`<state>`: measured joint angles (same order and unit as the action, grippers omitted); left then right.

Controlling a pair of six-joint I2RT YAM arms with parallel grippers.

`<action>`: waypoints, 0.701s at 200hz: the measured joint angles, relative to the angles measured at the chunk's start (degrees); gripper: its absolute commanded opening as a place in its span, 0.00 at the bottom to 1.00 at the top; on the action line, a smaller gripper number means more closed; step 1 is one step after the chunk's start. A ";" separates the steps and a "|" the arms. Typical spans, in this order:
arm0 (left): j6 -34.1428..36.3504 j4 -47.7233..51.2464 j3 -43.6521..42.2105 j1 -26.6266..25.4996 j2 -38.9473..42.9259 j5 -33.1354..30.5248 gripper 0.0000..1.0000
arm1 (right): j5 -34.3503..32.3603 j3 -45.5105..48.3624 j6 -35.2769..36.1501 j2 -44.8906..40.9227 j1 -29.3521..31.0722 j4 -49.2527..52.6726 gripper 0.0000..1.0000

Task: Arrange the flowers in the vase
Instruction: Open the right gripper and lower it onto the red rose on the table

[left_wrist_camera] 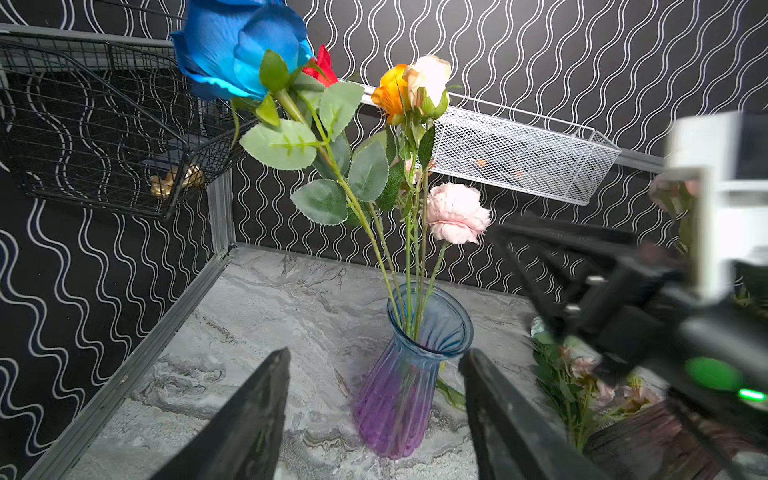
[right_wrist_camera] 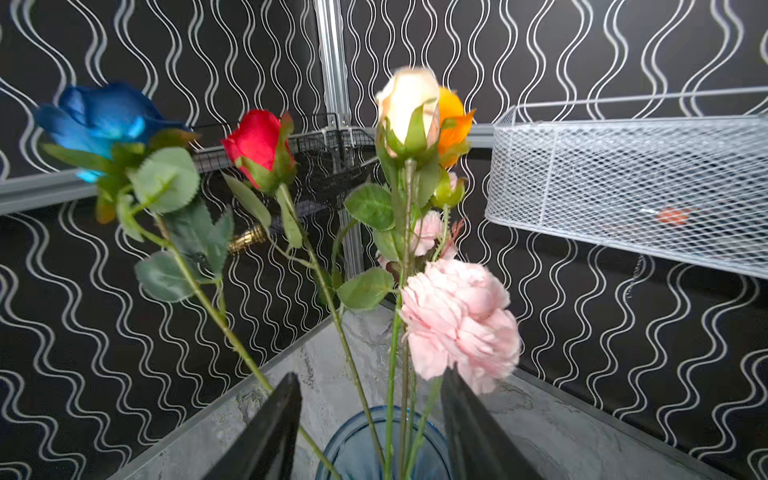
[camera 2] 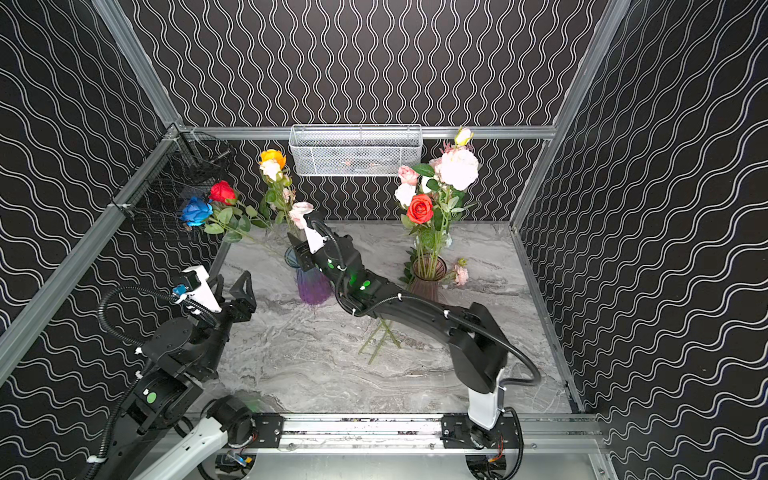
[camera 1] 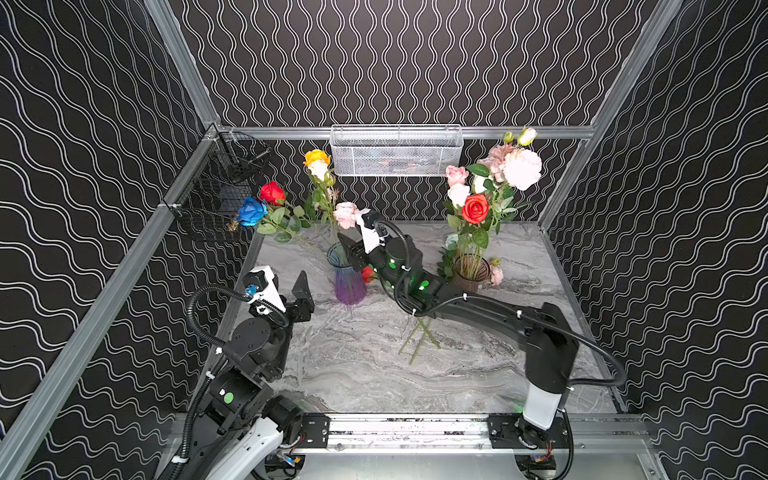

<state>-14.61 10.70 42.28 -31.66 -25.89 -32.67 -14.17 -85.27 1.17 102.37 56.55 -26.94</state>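
Right claw (right_wrist_camera: 370,374) apart, stems of flowers (right_wrist_camera: 457,324) between fingers, above vase (right_wrist_camera: 357,451) | left claw (left_wrist_camera: 376,352) apart, facing vase

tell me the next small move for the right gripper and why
Probably pull the right gripper straight back from the blue-purple vase: its jaws stand open around the pink peony stem, which already sits in the vase, and loose stems lie on the table.

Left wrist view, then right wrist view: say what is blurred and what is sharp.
Left wrist view: the right arm is smeared, while the vase is crisp. Right wrist view: the blue rose and pink peony look soft; the white mesh basket is sharper.
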 measured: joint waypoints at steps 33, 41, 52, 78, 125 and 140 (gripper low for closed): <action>-0.26 0.09 -0.02 0.09 -0.92 0.24 0.68 | -1.73 8.00 -0.11 -8.85 1.09 0.35 0.58; -0.37 0.17 -0.02 0.11 -1.29 0.39 0.68 | -2.91 9.60 -0.13 -10.14 1.01 1.03 0.58; -0.42 0.20 -0.02 0.11 -1.66 0.50 0.68 | -3.74 11.72 -0.22 -11.34 0.85 2.19 0.58; -1.40 0.48 0.02 0.11 -2.71 0.48 0.68 | -2.93 18.99 -2.34 -13.73 -1.09 4.09 0.58; -3.02 3.23 2.12 0.11 -5.31 0.46 0.68 | 1.77 23.67 -9.92 -11.78 -9.01 12.96 0.54; -3.41 3.56 2.19 0.13 -5.25 0.52 0.68 | 2.64 21.22 -10.95 -8.39 -10.51 17.14 0.53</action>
<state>-18.02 14.26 44.47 -31.53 -31.14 -32.14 -11.53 -64.05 -9.78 93.97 46.04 -9.80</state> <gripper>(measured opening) 0.680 0.534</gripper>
